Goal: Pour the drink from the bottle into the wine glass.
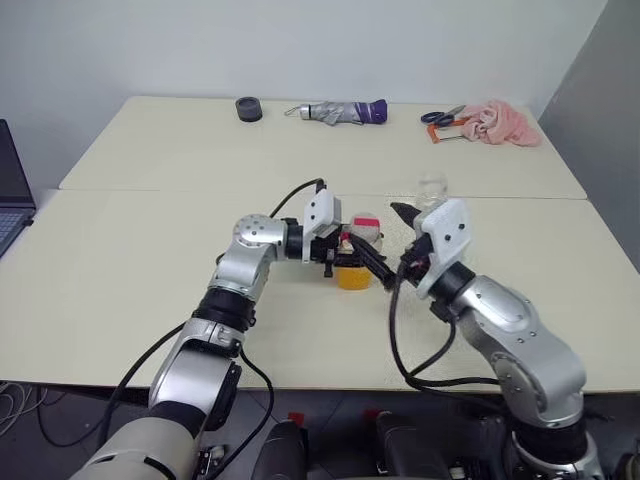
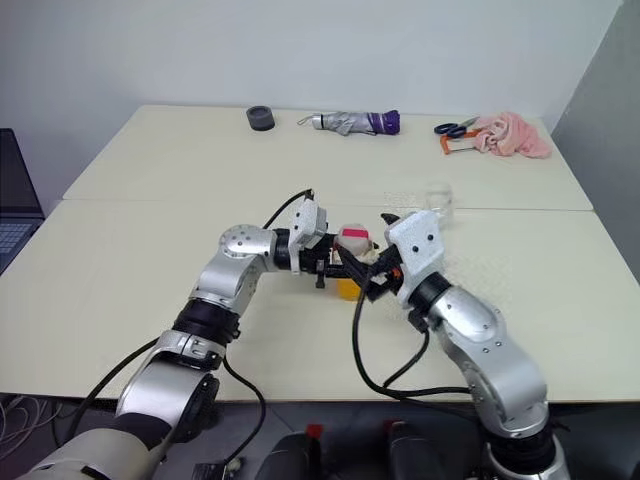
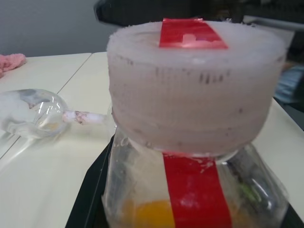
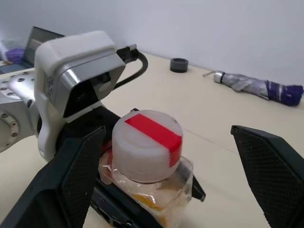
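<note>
- we find our left gripper (image 1: 352,262) clamped on the body of the bottle (image 4: 147,187), holding it upright near the table's middle, apparently to steady it for uncapping.
- our right gripper (image 4: 166,180) stands spread wide, one finger on each side of the cap (image 4: 147,145) without touching; we judge a twist-off comes next.
- the cap is a broad, whitish, rough-sided cylinder with a red stripe (image 3: 191,34); the bottle is clear, crinkled plastic.
- the drink (image 1: 352,277), orange, sits low in the bottle.
- the wine glass (image 1: 433,187), clear and round-bowled, lies on its side just beyond, near the table (image 1: 150,250) seam.
</note>
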### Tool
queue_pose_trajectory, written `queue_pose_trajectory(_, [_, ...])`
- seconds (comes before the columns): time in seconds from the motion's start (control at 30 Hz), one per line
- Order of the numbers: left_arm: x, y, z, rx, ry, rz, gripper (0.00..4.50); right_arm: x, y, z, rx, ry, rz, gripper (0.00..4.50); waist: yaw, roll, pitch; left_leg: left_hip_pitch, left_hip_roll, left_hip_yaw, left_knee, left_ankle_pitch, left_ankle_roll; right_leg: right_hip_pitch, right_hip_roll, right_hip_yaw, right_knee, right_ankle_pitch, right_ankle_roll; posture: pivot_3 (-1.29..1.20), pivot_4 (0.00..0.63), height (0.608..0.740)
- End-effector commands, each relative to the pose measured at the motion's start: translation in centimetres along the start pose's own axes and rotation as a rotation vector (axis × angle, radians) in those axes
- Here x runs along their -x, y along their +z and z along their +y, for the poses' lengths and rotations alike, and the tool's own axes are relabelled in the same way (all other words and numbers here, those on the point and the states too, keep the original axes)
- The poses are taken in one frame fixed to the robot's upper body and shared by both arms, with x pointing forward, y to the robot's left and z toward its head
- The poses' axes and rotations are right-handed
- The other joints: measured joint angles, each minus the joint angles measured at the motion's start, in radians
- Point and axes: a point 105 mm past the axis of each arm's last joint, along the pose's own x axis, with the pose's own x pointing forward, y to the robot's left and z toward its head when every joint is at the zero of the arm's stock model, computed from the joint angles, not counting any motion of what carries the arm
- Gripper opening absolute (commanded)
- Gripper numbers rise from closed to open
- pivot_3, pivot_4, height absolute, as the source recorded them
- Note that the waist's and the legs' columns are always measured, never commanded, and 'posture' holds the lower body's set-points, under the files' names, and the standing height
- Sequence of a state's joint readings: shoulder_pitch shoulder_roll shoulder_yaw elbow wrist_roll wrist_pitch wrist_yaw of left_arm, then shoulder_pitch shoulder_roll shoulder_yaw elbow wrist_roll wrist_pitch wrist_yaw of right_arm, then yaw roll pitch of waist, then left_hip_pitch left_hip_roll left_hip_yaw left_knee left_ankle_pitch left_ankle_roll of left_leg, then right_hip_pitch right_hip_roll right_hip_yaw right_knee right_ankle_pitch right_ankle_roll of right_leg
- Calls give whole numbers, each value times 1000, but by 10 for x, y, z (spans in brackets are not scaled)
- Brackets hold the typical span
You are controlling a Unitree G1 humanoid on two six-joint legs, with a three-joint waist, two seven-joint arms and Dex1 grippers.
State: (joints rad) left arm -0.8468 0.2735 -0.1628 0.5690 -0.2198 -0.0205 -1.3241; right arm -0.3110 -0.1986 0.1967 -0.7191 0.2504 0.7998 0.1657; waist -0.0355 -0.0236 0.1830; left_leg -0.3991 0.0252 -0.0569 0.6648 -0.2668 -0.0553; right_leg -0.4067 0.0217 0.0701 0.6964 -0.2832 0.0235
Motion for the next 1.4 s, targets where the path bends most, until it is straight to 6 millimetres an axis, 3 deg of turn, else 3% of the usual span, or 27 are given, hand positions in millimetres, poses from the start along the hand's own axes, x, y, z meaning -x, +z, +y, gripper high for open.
queue_pose_trajectory(0.03, [-5, 16, 4, -68, -12, -22, 1779, 0, 15, 1, 9, -57, -51, 4500, 1, 0, 0, 0, 0, 0, 0, 0, 0, 0, 0, 0, 0, 0, 0, 0, 150, 740])
queue_pose_trajectory(0.5, [-3, 17, 6, -70, -8, -21, 1779, -9, 11, 1, -23, -113, -52, 4500, 0, 0, 0, 0, 0, 0, 0, 0, 0, 0, -1, 0, -1, 0, 0, 0, 150, 740])
queue_pose_trajectory(0.6, [-2, 17, 7, -68, -2, -22, 1779, -10, 7, 3, -31, -97, -31, 3859, 0, 0, 0, 0, 0, 0, 0, 0, 0, 0, -1, 0, -1, 0, 0, 0, 150, 740])
queue_pose_trajectory(0.8, [-2, 18, 7, -64, -1, -26, 1779, -10, 9, 5, -29, -80, -49, 1871, 0, 0, 0, -1, 0, 0, 0, 0, 0, 0, -1, 0, -1, 0, 0, 0, 150, 740])
queue_pose_trajectory(0.97, [1, 17, 6, -51, -9, -25, 1779, -10, 11, 7, -5, -46, -67, 1878, 0, 0, 0, 0, 0, 0, 0, 0, 0, 0, 0, 0, -1, 0, 0, 0, 150, 740])
queue_pose_trajectory(1.17, [3, 21, 6, -62, -41, -15, 1777, -8, 9, 21, 84, 341, -100, 1877, -1, 0, 0, 0, -1, 0, 0, 0, 0, 0, -1, 0, -1, 0, 0, 0, 150, 740])
queue_pose_trajectory(1.23, [5, 24, 7, -62, -54, -18, 1776, -9, 8, 13, 114, 498, -85, 1877, -1, 0, 0, 0, -1, 0, 0, 0, 0, 0, 0, -1, -1, 0, 0, 0, 150, 740])
queue_pose_trajectory(1.4, [9, 27, 1, -79, -108, 2, 1775, -34, 13, -29, 96, 640, 5, 1877, -16, 1, 1, 1, 0, 0, -1, 0, 1, 0, 1, -1, -1, 0, -1, 0, 150, 740])
